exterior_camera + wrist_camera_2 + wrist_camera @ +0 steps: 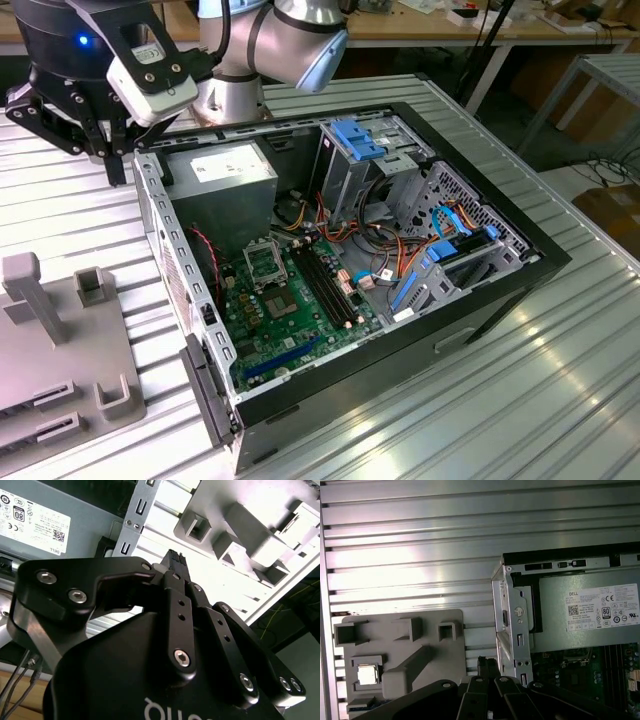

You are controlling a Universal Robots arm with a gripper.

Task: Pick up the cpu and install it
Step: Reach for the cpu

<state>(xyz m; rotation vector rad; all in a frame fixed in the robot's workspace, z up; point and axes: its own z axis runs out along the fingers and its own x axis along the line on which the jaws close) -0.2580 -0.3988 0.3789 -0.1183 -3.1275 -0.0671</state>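
CPU point(368, 674) sits in its pocket on the gray fixture point(445, 652), not yet picked; mobo socket point(265, 262) looks empty. We see the gripper point(487, 664) hanging btw fixture & PC case point(512, 610), fingers closed together, holding nothing.

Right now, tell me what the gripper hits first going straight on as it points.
The gripper probably meets the ribbed table strip between the gray fixture and the computer case frame; the frame's edge sits close, so depth leaves that unsure.
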